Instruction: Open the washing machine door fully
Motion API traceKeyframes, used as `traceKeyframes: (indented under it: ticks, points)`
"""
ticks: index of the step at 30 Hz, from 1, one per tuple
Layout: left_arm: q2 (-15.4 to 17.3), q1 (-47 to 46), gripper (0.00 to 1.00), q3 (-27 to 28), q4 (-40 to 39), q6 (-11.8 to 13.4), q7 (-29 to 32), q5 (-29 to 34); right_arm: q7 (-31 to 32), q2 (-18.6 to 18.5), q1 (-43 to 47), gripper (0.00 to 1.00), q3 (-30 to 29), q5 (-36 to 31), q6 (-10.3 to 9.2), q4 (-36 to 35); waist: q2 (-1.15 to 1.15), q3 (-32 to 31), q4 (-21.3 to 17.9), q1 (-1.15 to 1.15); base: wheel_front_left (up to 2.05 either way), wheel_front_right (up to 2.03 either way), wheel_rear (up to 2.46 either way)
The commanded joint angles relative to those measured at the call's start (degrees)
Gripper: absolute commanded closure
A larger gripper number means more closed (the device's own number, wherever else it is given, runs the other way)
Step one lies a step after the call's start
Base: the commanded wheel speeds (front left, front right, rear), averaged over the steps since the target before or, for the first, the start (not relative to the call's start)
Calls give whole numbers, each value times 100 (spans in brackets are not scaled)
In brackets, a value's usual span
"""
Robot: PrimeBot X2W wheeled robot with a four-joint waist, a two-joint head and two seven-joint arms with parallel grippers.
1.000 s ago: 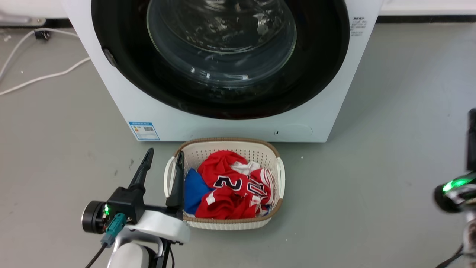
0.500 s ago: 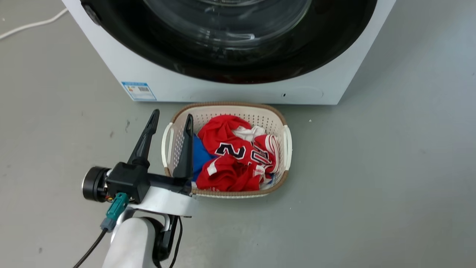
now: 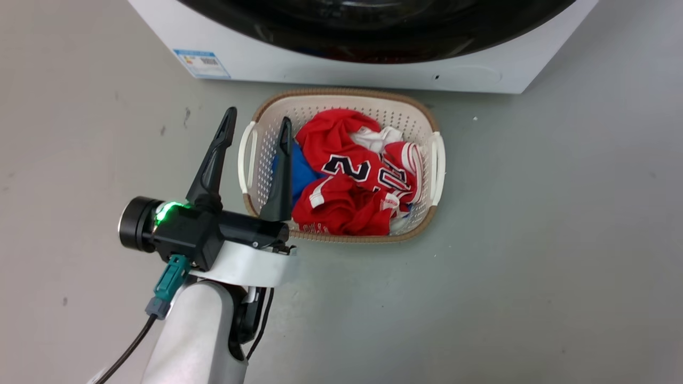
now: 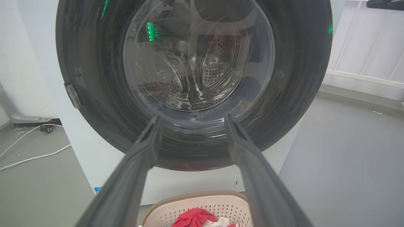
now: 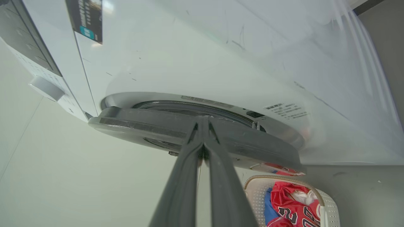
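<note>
Your left gripper (image 3: 259,114) stands spread near the basket (image 3: 341,92); your right gripper (image 5: 202,119) is pressed together at the rim of the washing machine door (image 5: 142,124). The red jersey (image 3: 347,170) shows "2".

The grey floor (image 3: 533,240) is smooth, with a few small dark scuffs (image 3: 186,115) on its left part. A white washing machine (image 3: 480,74) stands on it, and a cream laundry basket (image 3: 341,94) with a brown rim sits on the floor just in front of the machine's base, heaped with red and blue clothes. In the left wrist view, white cables (image 4: 34,156) trail over the floor left of the machine.
</note>
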Motion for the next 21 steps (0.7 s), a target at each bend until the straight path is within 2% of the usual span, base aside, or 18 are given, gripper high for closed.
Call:
traceKeyframes:
  ticks: [1, 6, 16, 21]
  points:
    - [-5, -133, 0, -60, -63, 51, -15, -12, 52, 175, -435, 100, 331, -62, 2, 263, 0, 216, 121, -1, 0, 0, 0]
    - [-5, -242, 0, -164, -140, 122, -15, -46, 231, 527, -1203, 100, 947, -79, 2, 773, 0, 411, 217, -1, 0, 0, 0]
    - [-6, -316, 0, -267, -217, 242, -15, -92, 462, 1041, -1836, 100, 1703, -38, 2, 1396, 0, 626, 298, -1, 0, 0, 0]
    - [-6, -333, 0, -268, -192, 270, -15, -79, 728, 1058, -1841, 100, 1917, 96, 2, 1430, 0, 636, 283, -1, 0, 0, 0]
